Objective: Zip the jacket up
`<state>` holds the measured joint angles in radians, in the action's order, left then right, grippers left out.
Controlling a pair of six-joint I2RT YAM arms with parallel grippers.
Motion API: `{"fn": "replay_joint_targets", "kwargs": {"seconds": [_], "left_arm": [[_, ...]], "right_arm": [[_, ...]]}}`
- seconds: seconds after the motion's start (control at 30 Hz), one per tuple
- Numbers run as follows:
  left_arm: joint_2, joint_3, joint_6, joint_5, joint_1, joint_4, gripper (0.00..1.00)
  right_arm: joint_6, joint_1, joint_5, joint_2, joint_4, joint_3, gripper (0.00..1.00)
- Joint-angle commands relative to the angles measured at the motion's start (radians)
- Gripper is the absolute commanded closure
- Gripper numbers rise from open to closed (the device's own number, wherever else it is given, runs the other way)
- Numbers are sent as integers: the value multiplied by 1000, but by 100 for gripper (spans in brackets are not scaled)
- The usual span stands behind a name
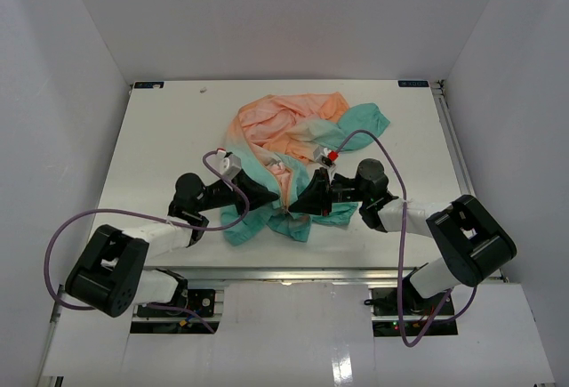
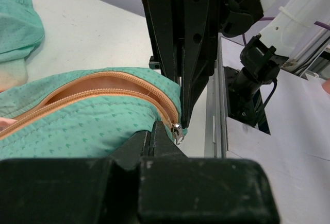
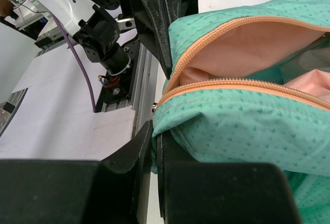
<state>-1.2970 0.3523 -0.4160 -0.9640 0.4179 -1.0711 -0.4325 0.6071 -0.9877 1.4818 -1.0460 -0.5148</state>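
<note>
The jacket (image 1: pixel 284 129) lies crumpled mid-table, peach at the far end and teal toward me. My left gripper (image 1: pixel 274 197) and right gripper (image 1: pixel 299 204) meet tip to tip at its near teal hem. In the left wrist view the left gripper (image 2: pixel 153 128) is shut on the teal fabric (image 2: pixel 87 126) beside the silver zipper slider (image 2: pixel 178 133), with the right gripper (image 2: pixel 182 121) coming down from above. In the right wrist view the right gripper (image 3: pixel 156 131) pinches a teal fold (image 3: pixel 247 126) below the orange zipper (image 3: pixel 247 85), whose two sides gape apart over the peach lining.
The white table (image 1: pixel 160 138) is boxed in by white walls on three sides. An aluminium rail (image 2: pixel 214 131) runs along its near edge just behind the grippers. Purple cables (image 1: pixel 213 160) loop over each arm, and a teal sleeve (image 1: pixel 364 120) spreads to the right.
</note>
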Motion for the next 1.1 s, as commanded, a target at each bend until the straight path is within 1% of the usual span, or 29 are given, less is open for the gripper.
{"fn": "replay_joint_targets", "kwargs": {"seconds": [0.0,0.13,0.3,0.5,0.73,0.87,1.07], "left_arm": [[46,8,63,58,13,72,100],[53,10,84,70,19,98,100],[62,0,91,59,22,84,100],[51,-16,71,-15,22,14,100],[14,-4,76,-59,22,24,100],[5,-2,84,-51,22,35,100],[26,-7,102,5,22,65,100]], "right_arm": [[15,3,29,-23,-7,-28,92],[13,3,44,-26,-1,-33,92],[12,3,56,-29,3,-34,92],[15,-5,57,-21,3,-33,92],[12,-26,52,-40,-5,-21,92],[2,-30,46,-41,-14,-22,92],[-18,-29,49,-37,-37,-18,92]]}}
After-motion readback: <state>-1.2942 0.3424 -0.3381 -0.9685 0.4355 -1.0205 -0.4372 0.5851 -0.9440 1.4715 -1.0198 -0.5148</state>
